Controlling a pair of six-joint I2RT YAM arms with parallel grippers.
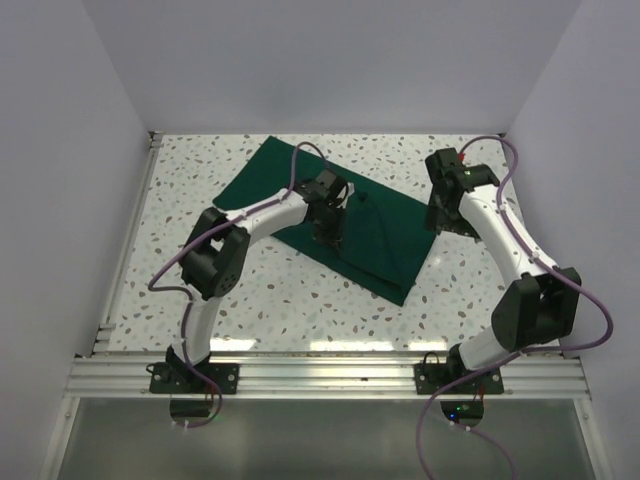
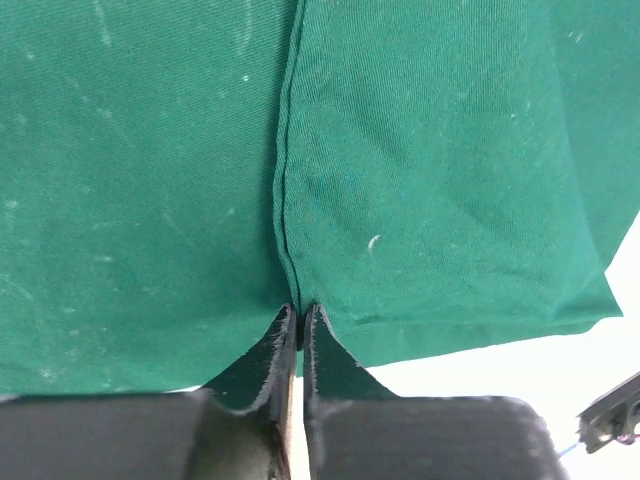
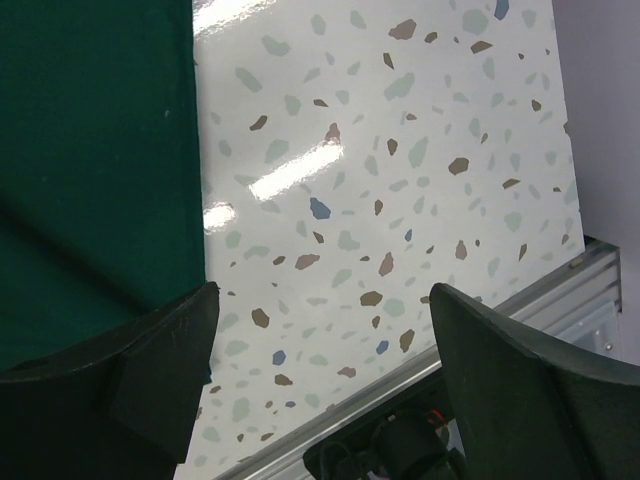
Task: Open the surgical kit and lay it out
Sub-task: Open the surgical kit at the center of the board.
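The surgical kit is a dark green cloth wrap [image 1: 370, 235] lying folded on the speckled table; its steel tray and instruments are hidden. My left gripper [image 1: 330, 235] is down on the middle of the wrap. In the left wrist view it [image 2: 300, 312] is shut, pinching a stitched edge [image 2: 284, 180] of a cloth flap [image 2: 430, 150] near the wrap's front border. My right gripper [image 1: 440, 218] hovers just off the wrap's right edge. In the right wrist view it [image 3: 320, 300] is open and empty over bare table, with the wrap [image 3: 90, 150] at its left finger.
The speckled table [image 1: 496, 157] is walled in white on three sides. An aluminium rail [image 1: 330, 372] runs along the near edge and another [image 1: 130, 250] along the left. A rail [image 3: 560, 300] also shows in the right wrist view.
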